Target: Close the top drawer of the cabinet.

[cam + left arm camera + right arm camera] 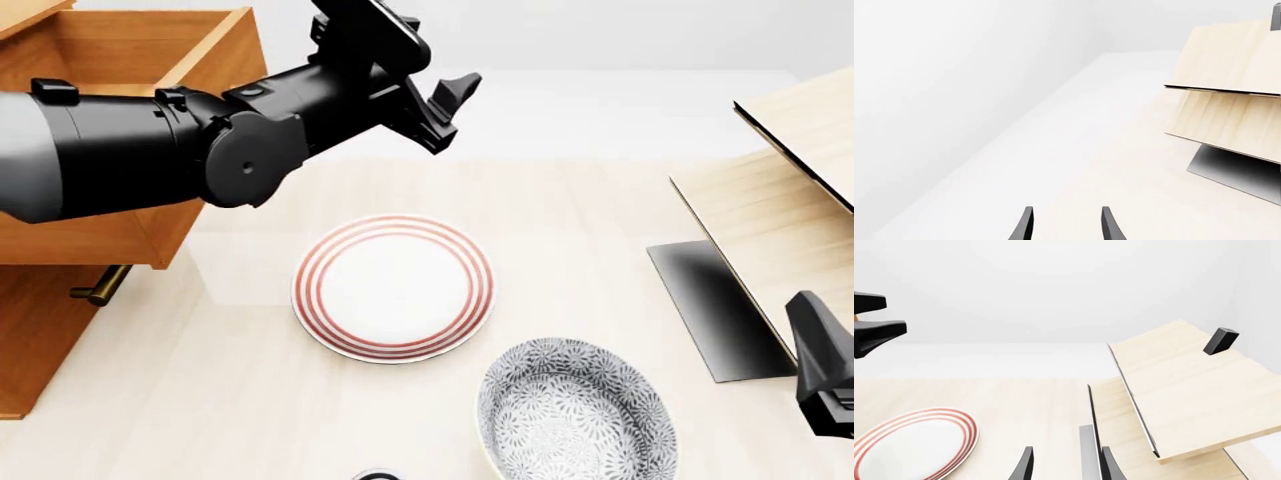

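Front view, top drawer (127,60) pulled out, left end effector (447,105) beside its corner

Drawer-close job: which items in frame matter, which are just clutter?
Job:
top drawer, pulled out
cabinet
left gripper, open, empty, near the drawer

Clutter:
red-ringed plate
patterned bowl
pale wood panel structure
right gripper, open, idle

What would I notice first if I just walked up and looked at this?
Probably the big black left arm stretching across the left side of the front view, its left gripper open in the air beside the open top drawer of the orange-brown cabinet. Next, the red-ringed plate in the middle of the table, with a grey flower-patterned bowl just in front of it.
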